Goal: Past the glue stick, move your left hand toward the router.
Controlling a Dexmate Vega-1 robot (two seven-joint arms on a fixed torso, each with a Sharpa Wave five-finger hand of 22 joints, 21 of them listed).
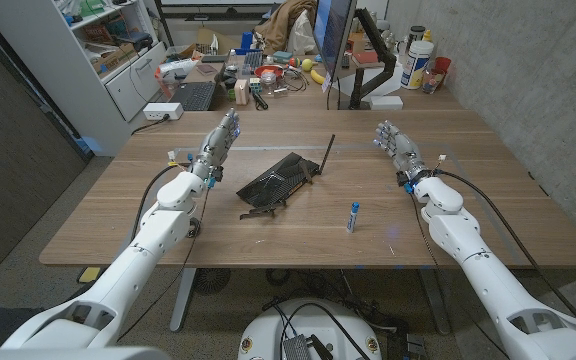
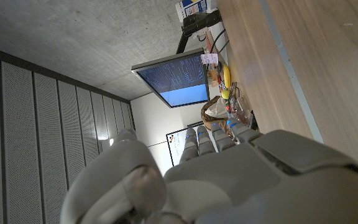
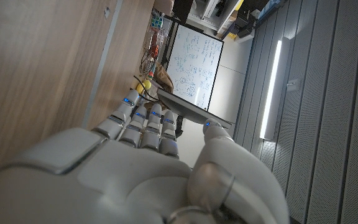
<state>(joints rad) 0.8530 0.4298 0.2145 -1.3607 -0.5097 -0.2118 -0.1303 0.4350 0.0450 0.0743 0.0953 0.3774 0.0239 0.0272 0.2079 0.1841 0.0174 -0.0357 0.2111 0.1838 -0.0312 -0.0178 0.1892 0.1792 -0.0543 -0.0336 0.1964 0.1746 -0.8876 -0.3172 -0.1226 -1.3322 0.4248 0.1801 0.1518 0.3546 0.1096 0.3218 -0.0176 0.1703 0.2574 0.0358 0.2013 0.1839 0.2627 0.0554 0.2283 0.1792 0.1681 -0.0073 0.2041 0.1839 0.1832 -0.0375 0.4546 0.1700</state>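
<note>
The router [image 1: 276,181] lies near the middle of the tabletop [image 1: 488,185], its antenna [image 1: 326,152] reaching away toward the far edge. The glue stick [image 1: 352,217] stands to the right of the router and a little nearer the robot, well apart from it. The left hand [image 1: 218,142] is over the tabletop to the left of the router, close by but not touching it, fingers [image 1: 230,124] pointing toward the far side. The right hand [image 1: 396,145] is on the opposite side, right of the antenna and beyond the glue stick. Behind the tabletop stands a cluttered desk [image 1: 268,85] with a monitor [image 1: 333,40] on it, and a shelf unit [image 1: 108,50] stands off to the far left.
</note>
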